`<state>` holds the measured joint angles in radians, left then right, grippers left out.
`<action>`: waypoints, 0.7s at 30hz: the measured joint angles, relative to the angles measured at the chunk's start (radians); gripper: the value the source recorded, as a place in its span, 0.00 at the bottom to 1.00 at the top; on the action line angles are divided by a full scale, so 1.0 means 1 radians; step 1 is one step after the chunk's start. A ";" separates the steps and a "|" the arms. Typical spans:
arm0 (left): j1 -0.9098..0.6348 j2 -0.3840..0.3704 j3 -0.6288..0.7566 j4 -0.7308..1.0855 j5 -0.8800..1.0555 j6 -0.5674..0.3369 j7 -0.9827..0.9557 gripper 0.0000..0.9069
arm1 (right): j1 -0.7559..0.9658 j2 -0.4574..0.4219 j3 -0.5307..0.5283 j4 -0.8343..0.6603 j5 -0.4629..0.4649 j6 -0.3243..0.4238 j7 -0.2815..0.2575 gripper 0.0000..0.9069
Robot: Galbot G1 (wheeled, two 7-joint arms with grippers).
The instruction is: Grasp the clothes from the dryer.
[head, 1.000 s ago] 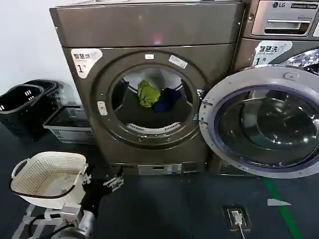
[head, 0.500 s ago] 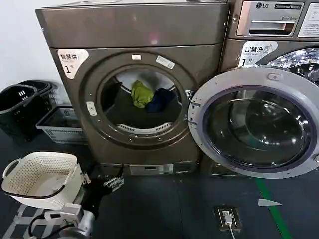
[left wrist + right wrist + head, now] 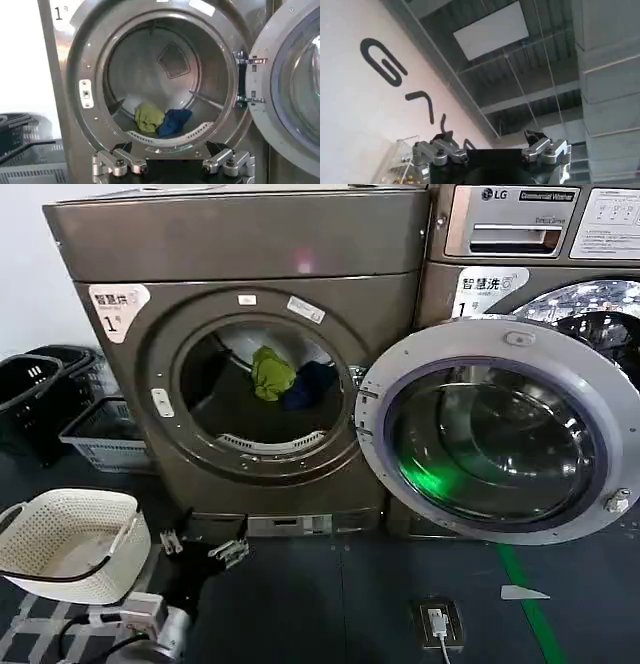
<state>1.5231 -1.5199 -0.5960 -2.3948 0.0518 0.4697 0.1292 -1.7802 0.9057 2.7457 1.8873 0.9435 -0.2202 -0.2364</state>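
green and navy clothes [image 3: 285,379], bronze dryer [image 3: 240,244]

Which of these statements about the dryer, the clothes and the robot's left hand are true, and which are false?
1. The dryer door stands open. True.
2. The green garment lies in the white basket. False: it lies inside the drum, beside the blue garment.
3. The left hand is open, low before the dryer. True.
4. The left hand holds the blue garment. False: it holds nothing.
5. The dryer label reads "2". False: it reads "1".
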 measured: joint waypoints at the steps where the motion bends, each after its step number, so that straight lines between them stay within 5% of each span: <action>1: 0.000 0.000 0.000 -0.002 -0.001 -0.001 0.000 1.00 | -0.001 0.000 0.002 0.001 0.006 0.000 0.001 1.00; 21: -0.004 0.004 0.004 -0.014 -0.008 -0.014 0.007 1.00 | -0.017 -0.001 0.030 -0.002 0.069 -0.010 0.025 1.00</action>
<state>1.5192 -1.5164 -0.5922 -2.4085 0.0441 0.4554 0.1361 -1.7977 0.9044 2.7754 1.8850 1.0120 -0.2301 -0.2117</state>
